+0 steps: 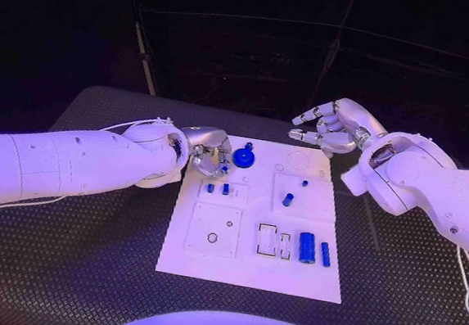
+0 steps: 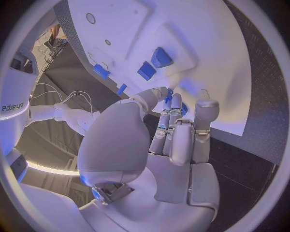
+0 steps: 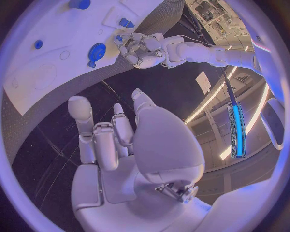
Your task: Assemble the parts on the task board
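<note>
Left hand (image 1: 204,158) sits at the left edge of the white rectangular task board (image 1: 252,274), near its far end, fingers curled in toward a small blue part (image 2: 169,94) at their tips; can't tell if it's actually pinched. Round blue knob-shaped part (image 1: 243,160) lies just beside that hand. Right hand (image 1: 333,126) hovers beyond the board's far right corner, fingers apart, holding nothing. Two long blue cylinders (image 1: 313,248) lie side by side on the board's near right area; small blue pegs (image 1: 217,188) stand mid-board.
</note>
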Motion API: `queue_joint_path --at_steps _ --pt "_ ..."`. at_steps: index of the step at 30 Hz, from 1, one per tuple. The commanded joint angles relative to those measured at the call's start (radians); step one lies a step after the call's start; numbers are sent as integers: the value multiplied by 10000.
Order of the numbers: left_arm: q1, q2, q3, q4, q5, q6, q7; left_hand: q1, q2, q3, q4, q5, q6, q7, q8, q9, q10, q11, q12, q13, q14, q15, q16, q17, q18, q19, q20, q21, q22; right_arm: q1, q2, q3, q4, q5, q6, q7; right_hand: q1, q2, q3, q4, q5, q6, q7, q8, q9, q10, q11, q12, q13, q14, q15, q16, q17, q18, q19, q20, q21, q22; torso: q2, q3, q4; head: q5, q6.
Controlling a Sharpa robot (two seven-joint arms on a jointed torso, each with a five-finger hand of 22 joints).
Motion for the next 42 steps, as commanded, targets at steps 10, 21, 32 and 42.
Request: queue_joint_path --at_steps 10,21,32,42 --pt "-12 61 5 -40 41 270 -31 -23 -73 71 4 9 69 28 -59 14 83 -19 -50 14 79 -6 19 -5 -111 57 7 20 1 17 6 5 12 18 10 97 -17 109 -26 6 42 59 -10 23 3 3 -52 -8 -4 683 -76 -42 1055 128 -47 -3 -57 -10 -6 1 5 -4 -35" --pt "-27 62 3 1 41 333 -5 -27 -73 70 5 7 72 27 -59 15 86 -20 -50 15 85 -6 27 15 -108 51 6 11 -9 17 14 5 -5 18 20 97 -17 109 -26 6 42 59 -10 23 3 3 -52 -8 -4 683 -76 -42 1055 128 -47 -3 -57 -10 1 1 -3 9 -22" --pt "-33 54 1 -27 41 299 -45 -226 -208 107 67 5 -616 270 -608 -110 -170 172 -367 -66 96 133 44 55 -110 11 93 -74 -52 17 15 5 -20 18 19 94 -17 109 -26 6 42 59 -10 23 3 3 -52 -8 -4 683 -76 -42 1055 128 -47 -3 -57 -10 -7 -1 -2 12 -9" --pt "-37 62 1 -48 41 327 -66 -346 -313 103 119 -8 -958 416 -914 -82 -472 337 -747 -189 40 265 -16 -115 -70 -68 223 -228 -171 17 17 5 -48 18 41 82 -16 115 -41 18 47 58 -12 33 1 2 -55 -8 -5 684 -79 -43 1057 128 -46 -5 -61 -14 -3 -6 6 5 -1"
